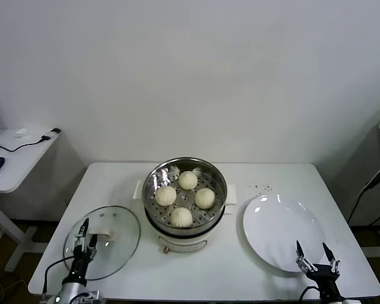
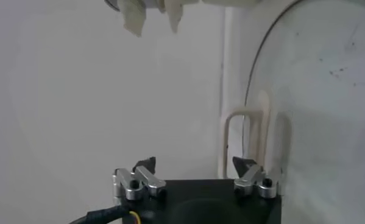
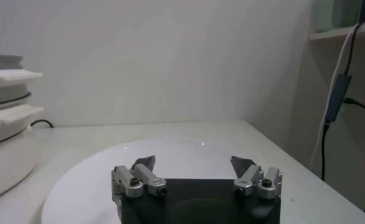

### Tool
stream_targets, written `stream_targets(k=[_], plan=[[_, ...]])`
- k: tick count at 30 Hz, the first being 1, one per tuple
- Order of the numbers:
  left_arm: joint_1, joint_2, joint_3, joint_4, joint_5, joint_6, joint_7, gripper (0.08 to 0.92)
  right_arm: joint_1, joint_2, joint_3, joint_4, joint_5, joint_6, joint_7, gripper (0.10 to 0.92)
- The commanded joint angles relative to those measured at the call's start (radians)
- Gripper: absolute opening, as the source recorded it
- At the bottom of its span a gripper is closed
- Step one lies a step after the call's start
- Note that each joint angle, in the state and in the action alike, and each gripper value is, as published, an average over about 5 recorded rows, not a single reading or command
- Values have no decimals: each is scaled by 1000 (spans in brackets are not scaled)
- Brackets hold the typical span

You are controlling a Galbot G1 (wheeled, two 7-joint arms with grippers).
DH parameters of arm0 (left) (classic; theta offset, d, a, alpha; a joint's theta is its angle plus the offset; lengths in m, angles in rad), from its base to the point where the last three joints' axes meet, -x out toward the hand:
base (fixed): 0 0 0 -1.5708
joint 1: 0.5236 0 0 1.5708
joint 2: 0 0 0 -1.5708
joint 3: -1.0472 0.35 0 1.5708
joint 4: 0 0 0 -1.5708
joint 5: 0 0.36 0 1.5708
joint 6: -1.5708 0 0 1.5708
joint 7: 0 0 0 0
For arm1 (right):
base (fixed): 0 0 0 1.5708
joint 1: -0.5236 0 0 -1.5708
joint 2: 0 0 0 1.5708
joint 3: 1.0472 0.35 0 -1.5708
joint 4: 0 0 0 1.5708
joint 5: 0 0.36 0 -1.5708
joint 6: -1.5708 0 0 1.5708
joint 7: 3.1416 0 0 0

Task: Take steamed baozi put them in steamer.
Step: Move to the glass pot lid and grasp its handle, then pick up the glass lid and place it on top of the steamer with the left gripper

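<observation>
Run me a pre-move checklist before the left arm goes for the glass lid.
1. All four baozi in the steamer: ok.
2. Plate empty: ok.
3. Left gripper open, over the glass lid: ok.
4. Lid handle between the fingers: not ok, it lies ahead of them.
5. Right gripper open, holding nothing, at the plate's near edge: ok.
6. Steamer plugged in: cannot tell.

Steamer [image 1: 185, 218]: round, shiny steel, on a white base with side handles, lidless, lower centre of the frame. Four baozi [image 1: 189, 180] [image 1: 166, 196] [image 1: 204, 198] [image 1: 181, 217], cream-white and pleated on top, sit apart in a diamond on its perforated tray.
</observation>
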Motion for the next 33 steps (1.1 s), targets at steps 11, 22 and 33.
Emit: stream_targets(k=[11, 22, 33], plan=[[-32, -11, -2, 78, 56, 7, -14, 458, 2, 4, -6, 0, 1, -2, 1, 823], [2, -11, -18, -19, 8, 9, 7, 157, -2, 9, -7, 3, 0, -1, 2, 823], [108, 150, -89, -385, -267, 168, 224, 137, -7, 6, -1, 12, -3, -6, 4, 823]])
